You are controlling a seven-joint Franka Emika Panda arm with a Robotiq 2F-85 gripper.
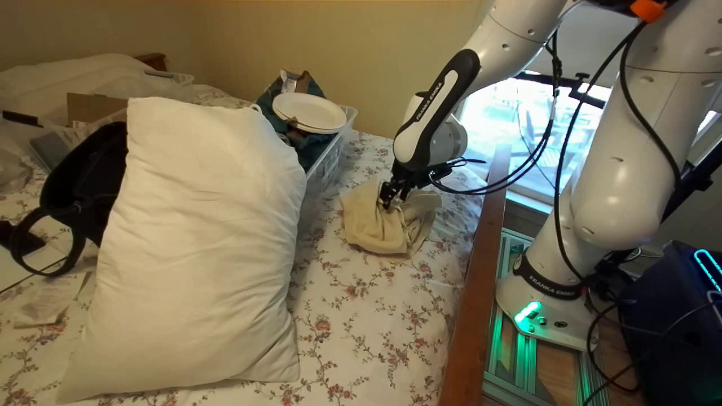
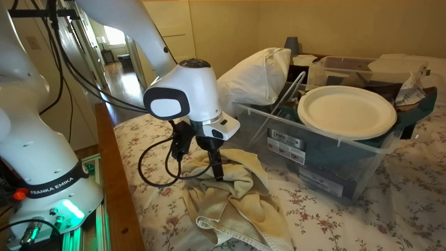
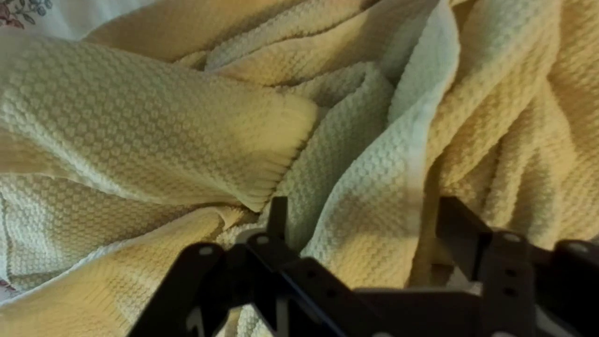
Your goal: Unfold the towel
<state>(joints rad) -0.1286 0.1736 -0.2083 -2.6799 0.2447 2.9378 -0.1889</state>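
A pale yellow towel lies crumpled on the floral bed; it also shows in an exterior view, with several folds and a white-stitched edge toward that camera. My gripper points down into the towel's upper middle, also in an exterior view. In the wrist view the towel fills nearly the whole picture. There the gripper's fingers stand wide apart, with a raised fold of towel between them. Towel shows between that fold and each finger, so the fingers are not closed on it. How deep the tips reach is hard to tell.
A clear plastic bin with white plates on top stands beside the towel. A large white pillow lies on the bed. A wooden rail edges the bed near the robot base. Cables loop beside the gripper.
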